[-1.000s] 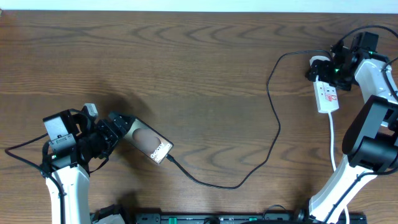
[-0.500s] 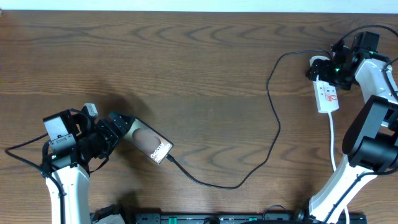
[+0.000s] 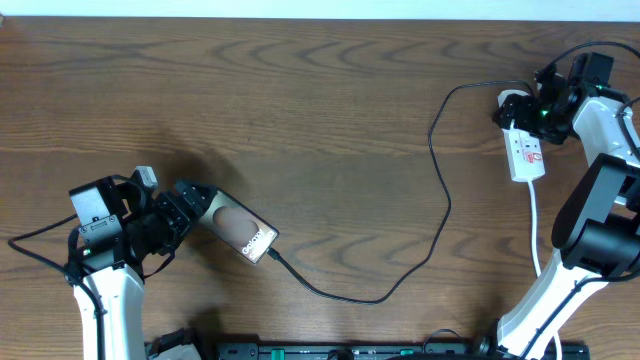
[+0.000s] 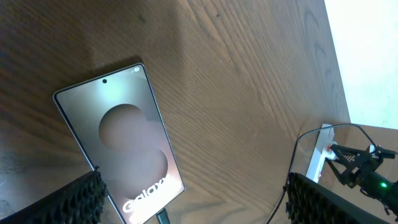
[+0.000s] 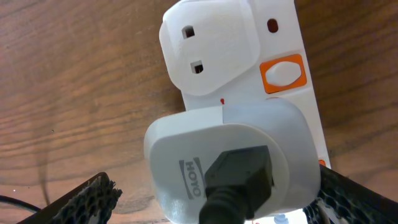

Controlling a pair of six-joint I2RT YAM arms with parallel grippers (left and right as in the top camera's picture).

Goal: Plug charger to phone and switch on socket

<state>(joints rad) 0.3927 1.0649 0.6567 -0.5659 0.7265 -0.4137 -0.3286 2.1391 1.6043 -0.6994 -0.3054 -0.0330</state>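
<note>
The phone lies flat at the front left, a silvery slab with white lettering and darker brownish ovals. The charger, a thin black cable, runs from a white adapter on the socket across to the phone, its plug tip at the phone's near end. My left gripper is open, its pads wide apart with nothing between them. My right gripper is open over the socket's far end, straddling the adapter. An orange switch shows beside an unused outlet.
A white cord trails from the socket toward the front, next to the right arm's base. A black rail runs along the table's front edge. The table's back edge meets a white surface.
The right wrist has shifted very slightly to the right over the socket's end. The phone, the cable and the left arm have not moved.
</note>
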